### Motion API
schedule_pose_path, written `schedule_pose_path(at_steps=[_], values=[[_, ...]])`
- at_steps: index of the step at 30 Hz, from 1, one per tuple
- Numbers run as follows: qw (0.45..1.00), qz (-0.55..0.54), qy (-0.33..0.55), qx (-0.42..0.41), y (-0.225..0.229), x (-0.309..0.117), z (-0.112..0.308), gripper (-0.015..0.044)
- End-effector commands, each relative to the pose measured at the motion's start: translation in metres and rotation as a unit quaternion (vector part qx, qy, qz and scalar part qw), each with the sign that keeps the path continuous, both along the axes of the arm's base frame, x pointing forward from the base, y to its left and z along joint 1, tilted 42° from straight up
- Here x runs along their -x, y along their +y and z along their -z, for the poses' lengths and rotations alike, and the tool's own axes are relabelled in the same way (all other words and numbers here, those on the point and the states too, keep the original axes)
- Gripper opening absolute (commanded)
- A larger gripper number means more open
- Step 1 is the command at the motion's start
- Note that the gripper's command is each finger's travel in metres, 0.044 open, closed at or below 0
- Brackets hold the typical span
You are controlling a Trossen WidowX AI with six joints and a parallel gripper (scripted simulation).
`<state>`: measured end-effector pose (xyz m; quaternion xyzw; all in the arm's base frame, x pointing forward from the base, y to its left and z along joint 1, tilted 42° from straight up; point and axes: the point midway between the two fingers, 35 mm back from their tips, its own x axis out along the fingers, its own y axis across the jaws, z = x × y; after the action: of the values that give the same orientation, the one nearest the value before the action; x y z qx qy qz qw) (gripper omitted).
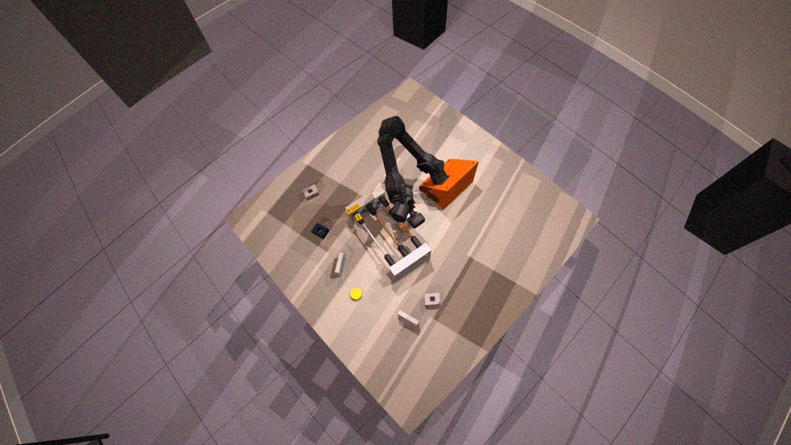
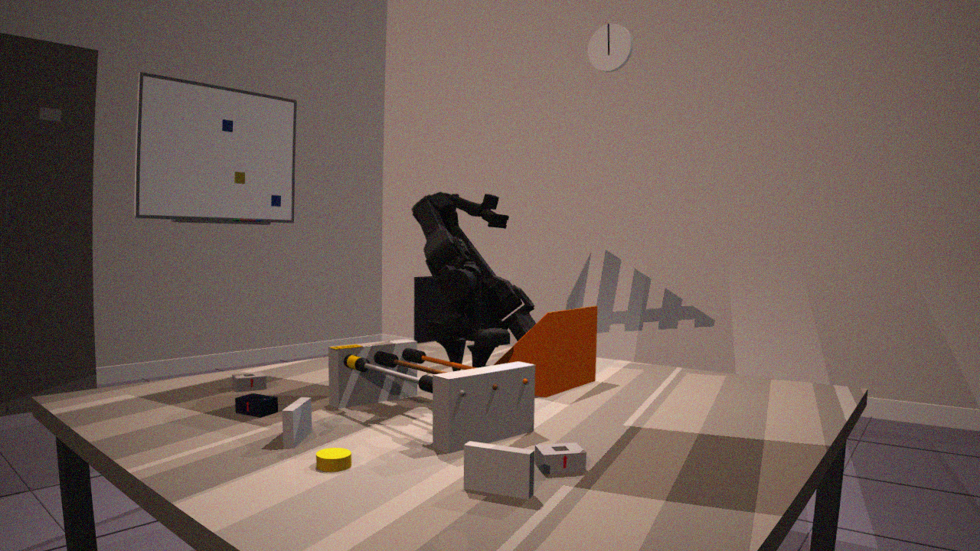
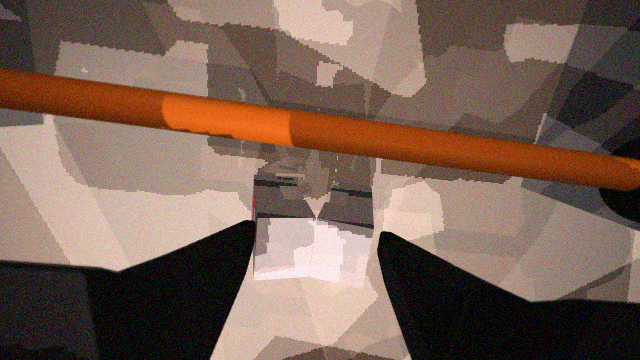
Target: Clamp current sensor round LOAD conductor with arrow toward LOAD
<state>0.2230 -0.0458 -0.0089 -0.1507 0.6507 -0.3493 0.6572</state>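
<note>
The current sensor stands white and dark grey between my fingertips in the wrist view, beside an orange conductor; the top view does not show it clearly under the arm. My gripper points down and is partly open. Its fingertips are close to the sensor's two sides, with a narrow gap at the right one; contact at the left one cannot be told. The pale LOAD conductor has a yellow sleeve by the yellow LOAD marker, with arrows too small to read. The sensor's arrow is not readable.
The rack's white front plate is upright. Around it are a dark block, a yellow disc, two thin white plates and two white blocks. The orange base is behind.
</note>
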Motion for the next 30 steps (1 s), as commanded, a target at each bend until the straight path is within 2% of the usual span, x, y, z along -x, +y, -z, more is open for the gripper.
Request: schedule_pose_path(at_steps=[1, 6, 14, 30], values=[[1.0, 0.001, 0.0, 0.0, 0.0, 0.0, 0.0, 0.0241], [1.0, 0.001, 0.0, 0.0, 0.0, 0.0, 0.0, 0.0208], [1.0, -0.001, 0.001, -0.003, 0.02, -0.008, -0.019, 0.0], [1.0, -0.003, 0.006, 0.001, 0.078, -0.01, -0.087, 0.0]])
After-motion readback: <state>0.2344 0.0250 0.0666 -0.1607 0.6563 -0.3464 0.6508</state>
